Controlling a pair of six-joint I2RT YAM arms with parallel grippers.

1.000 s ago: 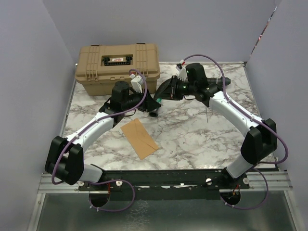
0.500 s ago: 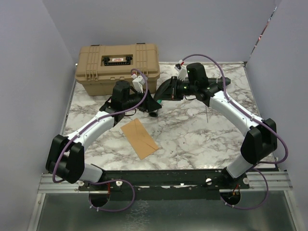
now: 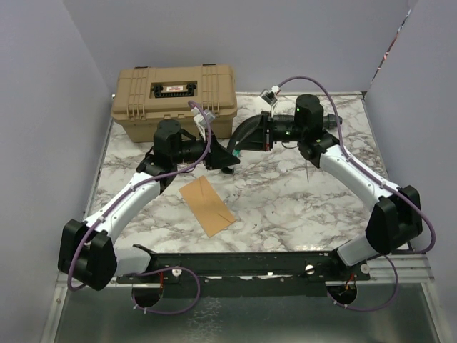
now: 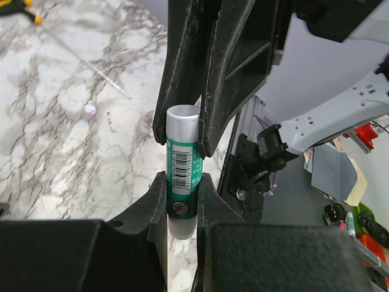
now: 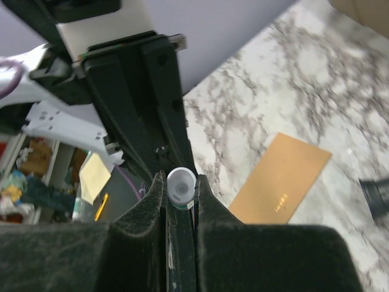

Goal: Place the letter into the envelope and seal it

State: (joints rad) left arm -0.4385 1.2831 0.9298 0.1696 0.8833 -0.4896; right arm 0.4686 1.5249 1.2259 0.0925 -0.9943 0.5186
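Orange-tan kraft paper envelope [image 3: 207, 206] flat on white marble table [image 3: 285, 193], near front edge, angled, beside left arm's forearm, untouched. Action up above it! Green glue stick with silver-white end [image 4: 182, 164] pinned mid-air between both arms. Left gripper [image 4: 182, 182] jaws narrow, pressed on stick's green body. Right gripper [image 4: 184, 131] jaws narrow too, clamping silver-white end; right wrist view shows round end squeezed between its fingers. Tan plastic toolbox [image 3: 175, 100] sits shut at back left.

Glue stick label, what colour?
Green, with a white barcode; the glue stick shows best in the left wrist view.
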